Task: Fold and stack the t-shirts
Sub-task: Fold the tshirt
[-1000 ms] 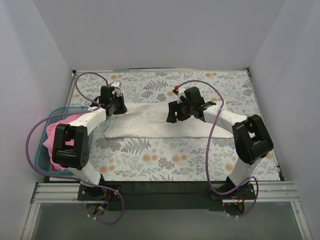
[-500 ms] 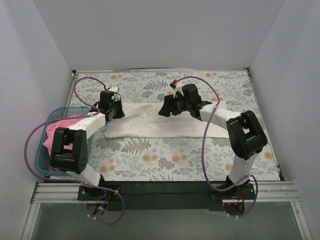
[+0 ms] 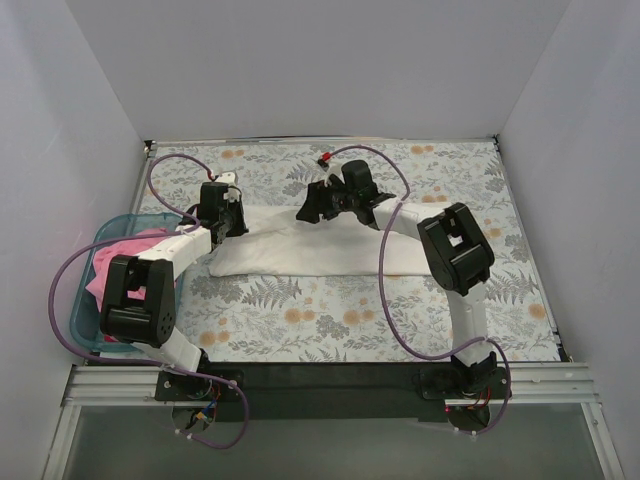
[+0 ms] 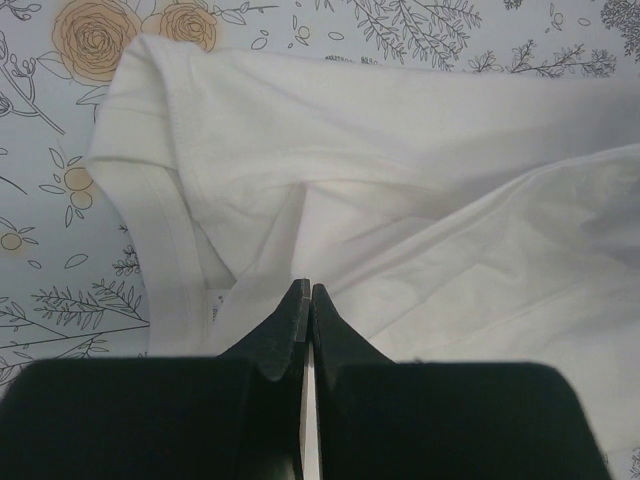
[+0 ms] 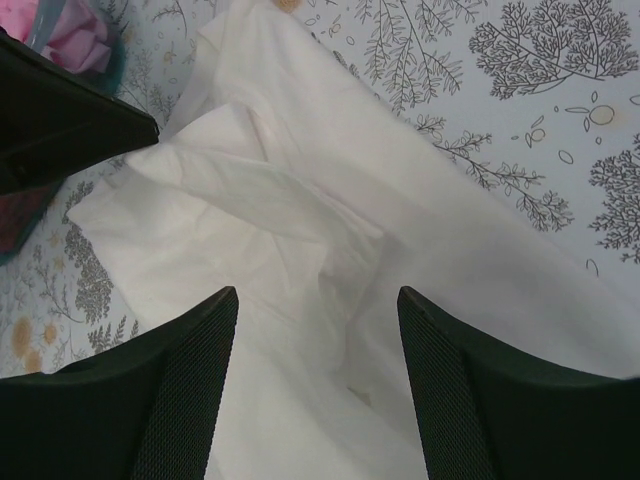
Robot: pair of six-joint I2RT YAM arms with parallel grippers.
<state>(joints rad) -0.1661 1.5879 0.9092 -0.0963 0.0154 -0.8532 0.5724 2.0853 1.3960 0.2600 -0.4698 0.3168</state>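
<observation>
Folds of a plain white short-sleeved t-shirt (image 3: 300, 252) lie stretched sideways across the middle of the floral-printed counter (image 3: 350, 315), between the two arms. The cloth is loosely doubled over, longer from left to right than from front to back. In the left wrist view a hemmed sleeve (image 4: 150, 170) sticks out at its end.

The left tool (image 3: 233, 222) sits at the shirt's left end. Its two black fingers (image 4: 285, 330) are pressed together. White fabric gathers up to their tips and a thin white sliver shows between them, so it has a pinch of the shirt.

The right tool (image 3: 308, 208) is over the far edge of the shirt, left of the counter's middle, with the right arm (image 3: 455, 250) reaching across towards the left arm (image 3: 150, 280). Its textured black fingers (image 5: 185, 400) stand wide apart and grip nothing. In the right wrist view, crumpled white cloth lies below the gap. I cannot tell whether the tips touch the fabric.

A teal plastic basket (image 3: 84, 305) sits at the left edge of the counter, just beside the left arm and near the white shirt's left end. A soft pink t-shirt (image 3: 115, 255) lies bunched up inside it, unfolded and partly hidden by that arm.
</observation>
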